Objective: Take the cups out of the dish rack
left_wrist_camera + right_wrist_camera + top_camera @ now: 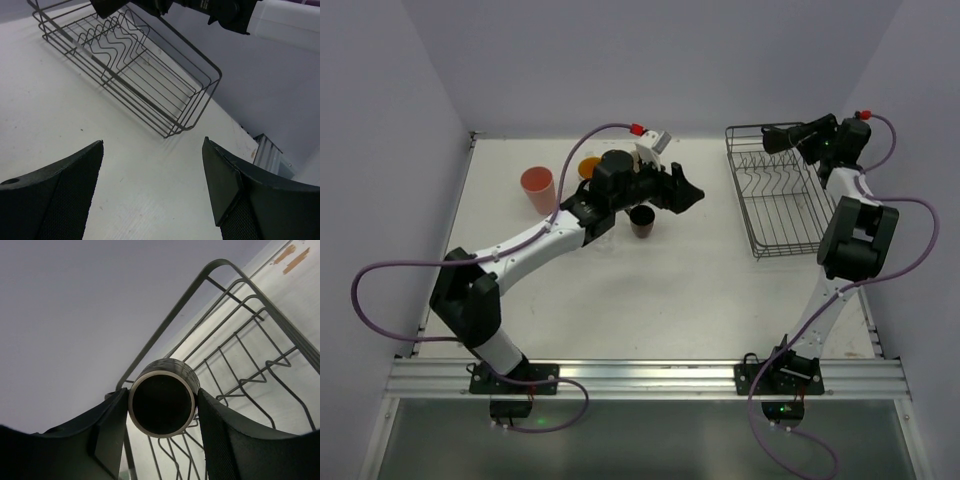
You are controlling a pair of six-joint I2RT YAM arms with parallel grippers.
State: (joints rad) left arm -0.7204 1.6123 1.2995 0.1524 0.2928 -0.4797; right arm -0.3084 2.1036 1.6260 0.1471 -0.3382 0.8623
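Observation:
My right gripper (pixel 794 136) is shut on a dark brown mug (pixel 161 405), held on its side with its base toward the camera, over the far left corner of the black wire dish rack (pixel 780 195). The rest of the rack (pixel 240 345) shows no cups. My left gripper (pixel 686 193) is open and empty above the table's middle, pointing at the rack (pixel 150 75). On the table stand a salmon-red tumbler (pixel 537 190), an orange cup (pixel 590 167) and a second dark brown mug (pixel 642 221). The left arm hides any other cups.
The right arm (pixel 210 7) shows at the top of the left wrist view, above the rack. Grey walls close in the table on three sides. The left arm (pixel 535 240) lies across the left half of the table.

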